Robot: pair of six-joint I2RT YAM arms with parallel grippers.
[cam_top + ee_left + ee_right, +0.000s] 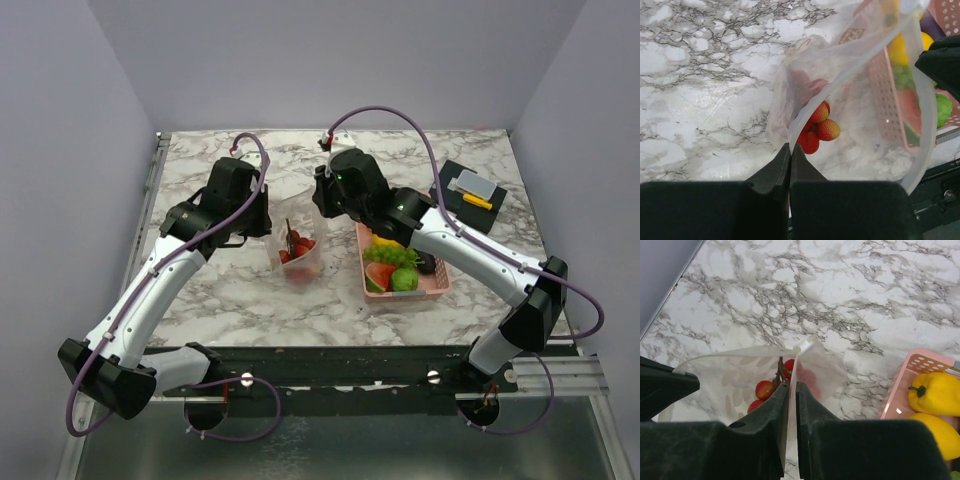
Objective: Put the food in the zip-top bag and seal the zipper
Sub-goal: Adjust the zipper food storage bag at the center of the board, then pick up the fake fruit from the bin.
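Along the near edge of the marble tabletop (pixel 230 290) the two arms are bolted side by side, and both reach inward to the middle, where the zip-top bag (pixel 310 264) hangs between them. The left gripper (pixel 264 216) takes the bag's left edge; in the left wrist view its fingers (pixel 767 172) are clenched tight together with the clear rim pinched between their tips. The zipper (pixel 929 100) curves away from that pinch in a wide parted loop, so the mouth gapes. Red toy lychees (pixel 820 127) sit bunched at the bottom of the bag, seen through the film. The right gripper (pixel 322 205) is at the bag's far right edge; in the right wrist view its fingers (pixel 807 407) stand a thin slit apart with the bag's film running up through the slit, and whether they press on it cannot be told. Just right of the bag lies a pink perforated basket (pixel 405 297), holding a watermelon slice (pixel 378 277) and a round green fruit (pixel 404 279) at its near end, green grapes (pixel 392 255) and a purple eggplant (pixel 428 263) behind them, and a yellow pepper (pixel 385 240) at its far end. Toward the far right corner lies a black mat (pixel 455 172) with a grey block (pixel 474 183) and a small yellow piece (pixel 478 201) on it.
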